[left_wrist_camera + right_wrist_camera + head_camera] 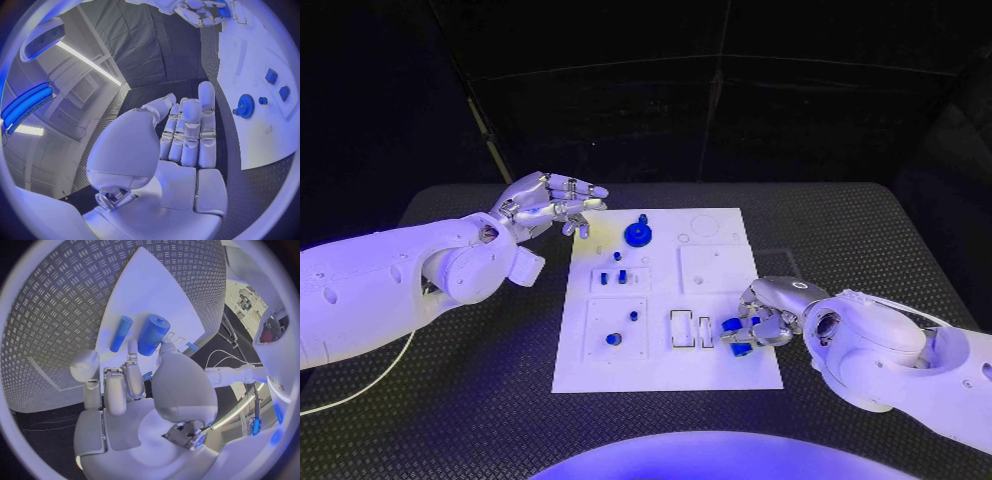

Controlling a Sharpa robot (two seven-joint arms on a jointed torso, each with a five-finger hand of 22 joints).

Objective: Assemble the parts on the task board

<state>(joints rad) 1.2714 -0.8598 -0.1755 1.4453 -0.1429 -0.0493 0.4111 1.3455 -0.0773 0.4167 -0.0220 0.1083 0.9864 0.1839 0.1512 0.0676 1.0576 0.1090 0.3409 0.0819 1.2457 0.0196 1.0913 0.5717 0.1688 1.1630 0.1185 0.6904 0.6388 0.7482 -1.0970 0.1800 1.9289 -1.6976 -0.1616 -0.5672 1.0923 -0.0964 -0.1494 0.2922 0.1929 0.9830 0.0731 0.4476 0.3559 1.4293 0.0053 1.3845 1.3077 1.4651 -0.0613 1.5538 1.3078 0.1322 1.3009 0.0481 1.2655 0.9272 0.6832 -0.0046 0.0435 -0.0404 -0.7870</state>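
From the head camera I see the task board (718,372) mid-surface, a blue gear (638,236) standing near its far edge; my left hand (548,207) hovers beside that corner, released. My right hand (764,318) pinches a blue part (737,337) at the board's right edge. Left wrist: fingers (187,131) straight, nothing held — the gear just beyond. Right wrist: fingertips (132,347) touch a blue cylinder (152,333), a slimmer peg (120,333) beside it.

I'm looking down on a black table (473,400) with a ribbed, diamond-patterned mat. Behind it hang dark panelled walls (718,110). From the left wrist camera I see pale wall panels and a bright strip light (87,61) overhead. A thin white cable (358,385) trails across the mat.
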